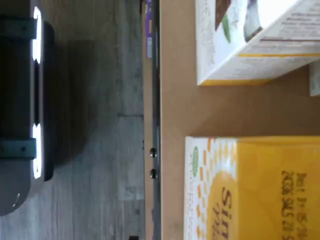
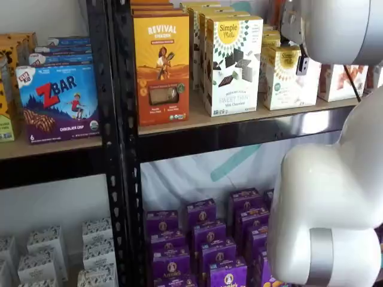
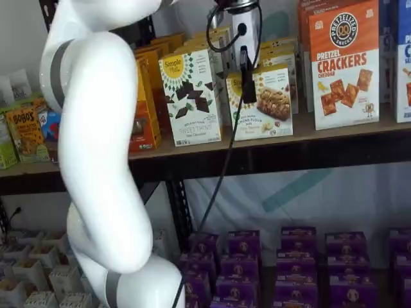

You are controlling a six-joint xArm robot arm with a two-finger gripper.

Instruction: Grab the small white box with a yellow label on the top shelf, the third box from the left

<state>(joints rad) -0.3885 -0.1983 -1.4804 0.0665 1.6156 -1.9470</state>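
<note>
The gripper (image 3: 247, 80) hangs in front of the small white box (image 3: 262, 102) on the top shelf (image 3: 257, 149). In a shelf view, one black finger (image 3: 248, 83) shows side-on, overlapping the upper front face of the box; no gap between fingers is visible there. The jaws stand at their widest setting and hold nothing: the tool is released. The box stands upright behind the gripper, its base on the shelf board. A taller white box with chocolate squares (image 3: 191, 96) stands just beside it on one side; an orange cracker box (image 3: 344, 64) stands near on the other. In the wrist view, the box's yellow top (image 1: 270, 185) lies close below the camera, beside the taller box (image 1: 250, 40).
</note>
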